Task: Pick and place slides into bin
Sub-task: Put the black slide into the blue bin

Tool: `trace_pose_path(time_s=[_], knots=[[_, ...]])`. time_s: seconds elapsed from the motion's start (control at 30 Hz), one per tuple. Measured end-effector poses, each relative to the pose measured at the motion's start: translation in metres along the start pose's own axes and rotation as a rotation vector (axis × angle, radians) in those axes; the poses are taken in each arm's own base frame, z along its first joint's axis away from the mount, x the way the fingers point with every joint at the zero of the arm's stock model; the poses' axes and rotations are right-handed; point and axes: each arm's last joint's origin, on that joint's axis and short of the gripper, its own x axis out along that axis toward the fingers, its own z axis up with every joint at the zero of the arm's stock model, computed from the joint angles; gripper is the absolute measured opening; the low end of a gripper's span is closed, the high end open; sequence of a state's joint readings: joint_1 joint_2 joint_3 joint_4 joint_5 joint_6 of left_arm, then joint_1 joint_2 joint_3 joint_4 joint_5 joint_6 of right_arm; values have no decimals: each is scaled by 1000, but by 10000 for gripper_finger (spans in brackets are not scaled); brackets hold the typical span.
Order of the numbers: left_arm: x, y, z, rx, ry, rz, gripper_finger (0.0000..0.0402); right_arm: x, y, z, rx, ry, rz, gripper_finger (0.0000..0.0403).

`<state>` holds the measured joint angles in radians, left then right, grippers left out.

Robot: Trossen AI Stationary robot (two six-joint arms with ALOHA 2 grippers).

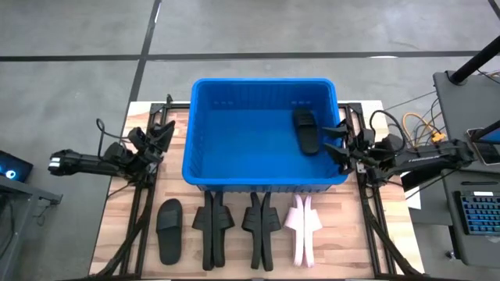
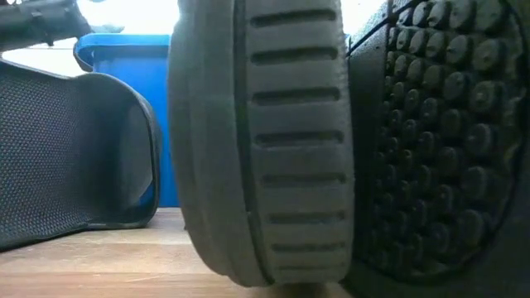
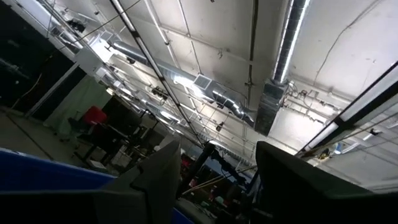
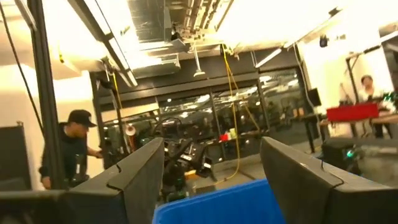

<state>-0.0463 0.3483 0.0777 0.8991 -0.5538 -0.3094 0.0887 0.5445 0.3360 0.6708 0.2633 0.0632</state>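
Bin [image 1: 205, 133]: ribbed blue plastic, one black foam slide [image 1: 305, 131] inside.
Right gripper [image 1: 341, 144] spread wide, empty; left gripper [image 1: 160, 134] half-spread, empty.

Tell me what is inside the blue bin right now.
One black slide lies inside the bin, near its right wall. The rest of the floor shows bare blue; nothing else shows inside from above.

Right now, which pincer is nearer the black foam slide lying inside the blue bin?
Right. The right pincer hangs open at the big blue plastic bin's right rim, beside the black foam slide. The left pincer sits outside the bin's left wall.
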Motion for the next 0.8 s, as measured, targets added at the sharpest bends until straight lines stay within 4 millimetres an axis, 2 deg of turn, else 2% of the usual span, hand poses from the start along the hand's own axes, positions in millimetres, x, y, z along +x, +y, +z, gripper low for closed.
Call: trace_pose_path(time_s=[0.1,0.3,0.4,0.57,0.67,0.8], knots=[[14,-12,3,12,32,-33,196,-1,0,2,-17,-8,0,251],[60,-56,28,37,138,-225,196,-1,0,1,25,1,0,251],[81,-78,43,96,322,-245,196,-1,0,1,59,-1,0,253],[101,-101,69,192,703,-157,196,-1,0,1,68,-1,0,249],[108,-112,82,152,872,-127,196,-1,-1,2,70,-11,-26,246],[116,-126,86,11,1032,-170,196,-1,-2,2,70,-14,-59,244]])
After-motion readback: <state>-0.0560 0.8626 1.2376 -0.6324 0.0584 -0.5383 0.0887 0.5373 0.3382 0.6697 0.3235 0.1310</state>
